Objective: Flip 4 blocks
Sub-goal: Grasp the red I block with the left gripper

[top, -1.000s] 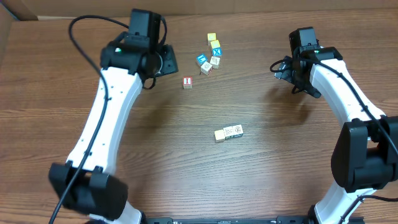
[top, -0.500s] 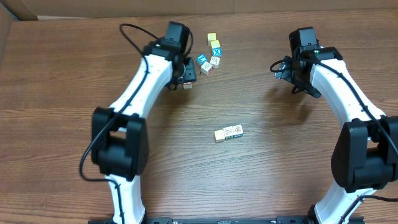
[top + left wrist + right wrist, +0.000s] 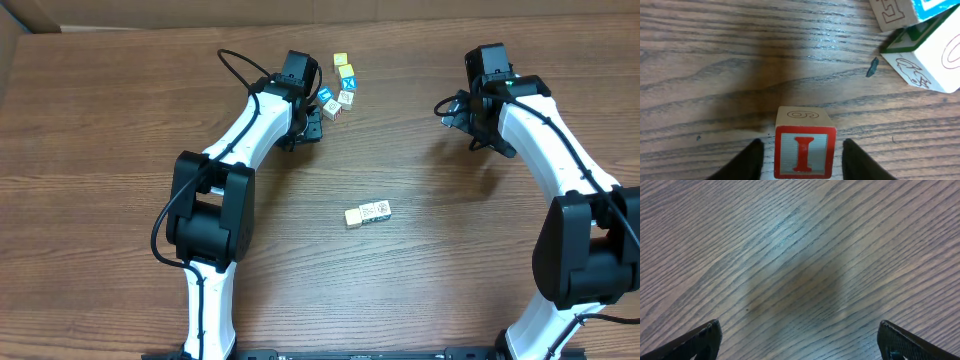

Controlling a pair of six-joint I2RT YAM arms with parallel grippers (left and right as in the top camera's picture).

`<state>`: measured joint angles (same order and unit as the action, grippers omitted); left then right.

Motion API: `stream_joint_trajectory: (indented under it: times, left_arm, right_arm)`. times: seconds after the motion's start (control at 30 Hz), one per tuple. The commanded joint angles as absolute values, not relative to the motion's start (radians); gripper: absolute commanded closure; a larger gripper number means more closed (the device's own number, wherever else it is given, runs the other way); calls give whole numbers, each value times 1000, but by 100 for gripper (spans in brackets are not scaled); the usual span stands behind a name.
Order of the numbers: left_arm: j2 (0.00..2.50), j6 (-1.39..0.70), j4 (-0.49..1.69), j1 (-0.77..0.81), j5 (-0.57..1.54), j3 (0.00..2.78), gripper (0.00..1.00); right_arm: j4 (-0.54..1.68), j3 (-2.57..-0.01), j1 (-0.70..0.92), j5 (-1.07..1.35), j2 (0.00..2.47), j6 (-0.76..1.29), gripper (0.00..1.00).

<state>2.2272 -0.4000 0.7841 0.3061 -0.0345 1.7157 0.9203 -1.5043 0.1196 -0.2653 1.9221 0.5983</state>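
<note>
Left gripper [image 3: 801, 144] stands part-open with the red block [image 3: 804, 152] between its jaws, untouched. Judged light, rigid, smooth: clamp opposite side faces.

Wood-grain table [image 3: 100, 150]: red-faced block [image 3: 805, 150], row of three pale blocks, cube cluster [image 3: 346, 84] on it.

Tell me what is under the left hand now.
The red-lettered block stands on the table between the fingers of the left hand, with a gap on each side. In the overhead view the hand covers it.
</note>
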Motion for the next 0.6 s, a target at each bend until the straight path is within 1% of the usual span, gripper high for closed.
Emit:
stream_joint_trajectory:
  times: [0.0, 0.07, 0.1, 0.17, 0.2, 0.23, 0.3, 0.33, 0.57]
  left_arm:
    - [2237, -353, 780, 307, -33, 1728, 62]
    - [2236, -337, 774, 308, -33, 1728, 65]
    - [2236, -335, 771, 307, -35, 1728, 64]
    - [2236, -335, 763, 307, -37, 1728, 58]
    - [2236, -335, 759, 307, -37, 1728, 58]
    - [2236, -335, 755, 307, -37, 1728, 60]
    - [2236, -335, 748, 307, -37, 1728, 70]
    - [2236, -335, 746, 307, -37, 1728, 73]
    - [2231, -335, 764, 307, -36, 1734, 75]
  right_arm:
    - [918, -1519, 120, -268, 1897, 594, 0]
    - [918, -1519, 120, -268, 1897, 594, 0]
    - [918, -1519, 120, -268, 1897, 594, 0]
    - [918, -1519, 120, -268, 1897, 594, 0]
    - [918, -1519, 120, -268, 1897, 594, 0]
    - [918, -1519, 120, -268, 1897, 594, 0]
    - [918, -1519, 120, -268, 1897, 594, 0]
    - [918, -1519, 120, -268, 1897, 594, 0]
    - [918, -1519, 120, -268, 1897, 594, 0]
